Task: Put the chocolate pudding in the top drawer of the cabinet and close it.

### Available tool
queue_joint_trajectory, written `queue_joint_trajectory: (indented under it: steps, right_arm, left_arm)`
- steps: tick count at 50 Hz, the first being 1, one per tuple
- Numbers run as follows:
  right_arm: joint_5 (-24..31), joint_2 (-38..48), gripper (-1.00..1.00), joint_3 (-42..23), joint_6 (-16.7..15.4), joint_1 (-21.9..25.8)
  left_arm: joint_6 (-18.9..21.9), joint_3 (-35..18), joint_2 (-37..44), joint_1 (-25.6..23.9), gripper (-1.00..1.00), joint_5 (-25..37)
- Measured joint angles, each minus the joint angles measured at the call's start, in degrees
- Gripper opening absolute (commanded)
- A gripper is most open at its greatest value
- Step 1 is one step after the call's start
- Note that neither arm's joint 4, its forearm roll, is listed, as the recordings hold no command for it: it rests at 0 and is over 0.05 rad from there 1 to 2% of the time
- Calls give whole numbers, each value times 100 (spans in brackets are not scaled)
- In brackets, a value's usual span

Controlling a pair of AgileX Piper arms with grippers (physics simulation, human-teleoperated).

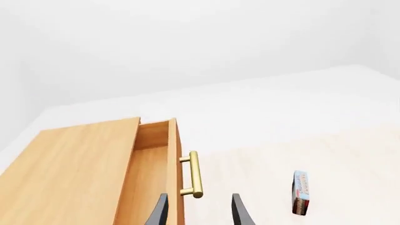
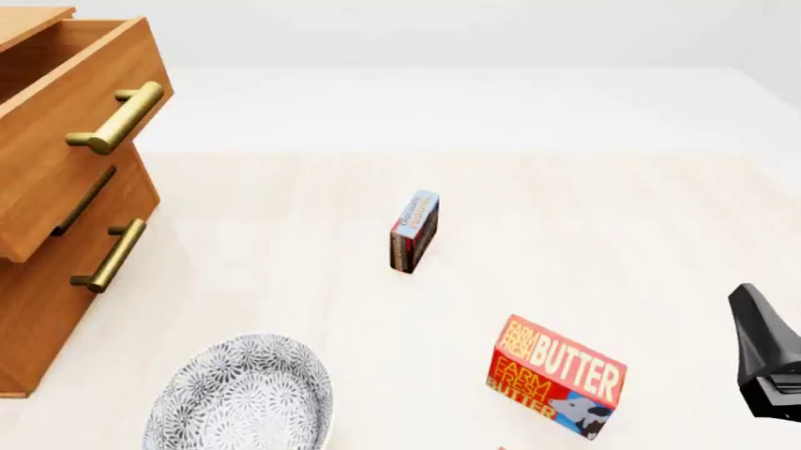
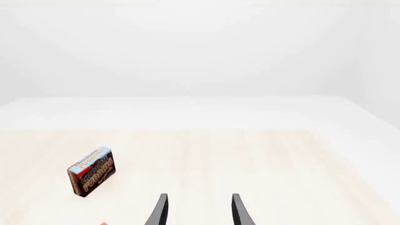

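Note:
The chocolate pudding (image 2: 414,232) stands on edge near the middle of the table, also seen as the pudding (image 1: 301,192) and pudding (image 3: 91,171) in the wrist views. The cabinet (image 2: 51,281) stands at the left, its top drawer (image 2: 75,122) pulled open with a brass handle (image 2: 119,117). My left gripper (image 1: 198,211) is open, fingers apart and well away from the drawer handle (image 1: 192,174), holding nothing. My right gripper (image 3: 198,211) is open and empty, to the right of the pudding and apart from it. In the front view only a dark part of the right arm (image 2: 766,361) shows.
A red "Farm Fresh Butter" box (image 2: 557,375) lies at the front right of the pudding. A patterned grey bowl (image 2: 240,398) sits at the front left, near the cabinet's foot. A lower drawer handle (image 2: 111,255) juts out below the open drawer.

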Motion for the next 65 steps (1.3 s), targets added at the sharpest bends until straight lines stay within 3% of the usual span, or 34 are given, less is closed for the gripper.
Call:
queue_joint_trajectory:
  steps: [33, 45, 65]
  right_arm:
    - [0, 0, 100, 0, 0, 0]
    - [0, 0, 100, 0, 0, 0]
    - [0, 0, 100, 0, 0, 0]
  left_arm:
    - [-126, -1833, 1761, 411, 100, 1739]
    - [-145, -2024, 2121, 567, 100, 2061]
    - [-439, -1849, 2358, 795, 100, 2122]
